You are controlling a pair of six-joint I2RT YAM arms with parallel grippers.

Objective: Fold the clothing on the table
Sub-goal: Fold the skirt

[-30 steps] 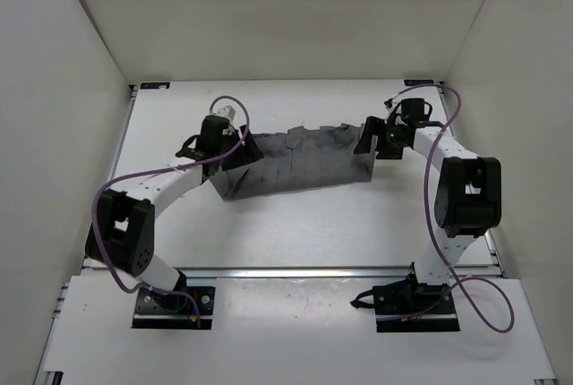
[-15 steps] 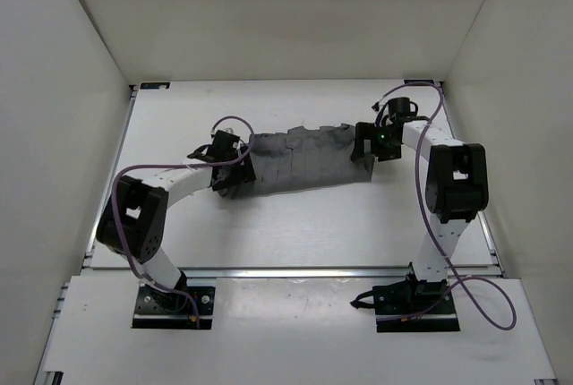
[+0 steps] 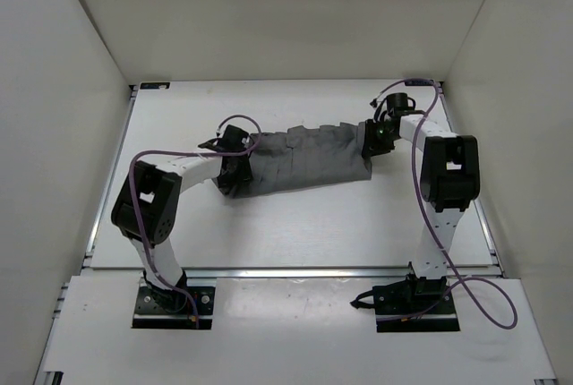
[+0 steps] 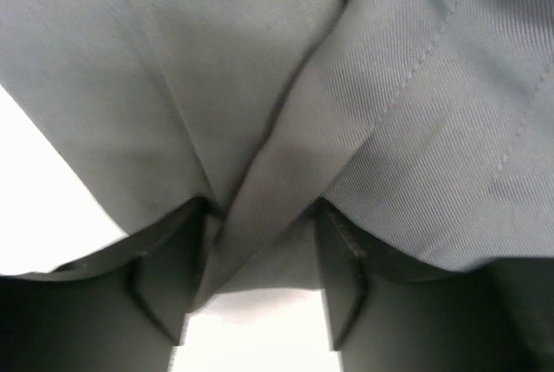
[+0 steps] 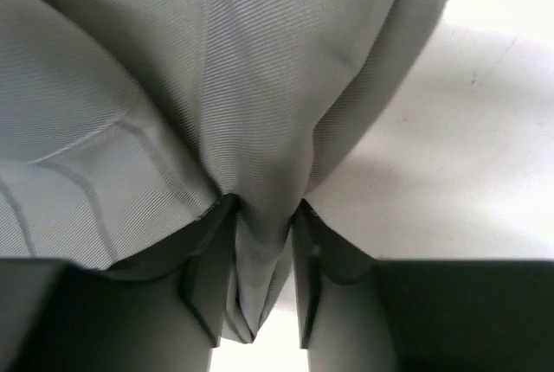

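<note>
- The grey pleated skirt (image 3: 304, 157) is spread on the white table (image 3: 295, 233), past its middle toward the far wall. Its long axis runs left to right, with the right end lying slightly farther back than the left.
- The left gripper (image 3: 235, 166) is set at the skirt's left end and the right gripper (image 3: 372, 140) at its right end. Each end is served by the arm on its own side, so neither arm is nearer to the garment as a whole.
- From each gripper the bulk of the cloth lies inward, toward the other gripper, along that long axis. The coming fold is judged to depend on both ends being carried together.
- In the left wrist view a raised ridge of fabric is seen between the fingers (image 4: 160, 290), which stand fairly wide apart. The ridge fills the gap at the tips and is not yet pinched, the fingers still closing.
- In the right wrist view a narrower bunch of cloth is clamped between fingers (image 5: 203, 290) drawn close together.
- No brand, label or writing can be read on the skirt, the arms or the table.
</note>
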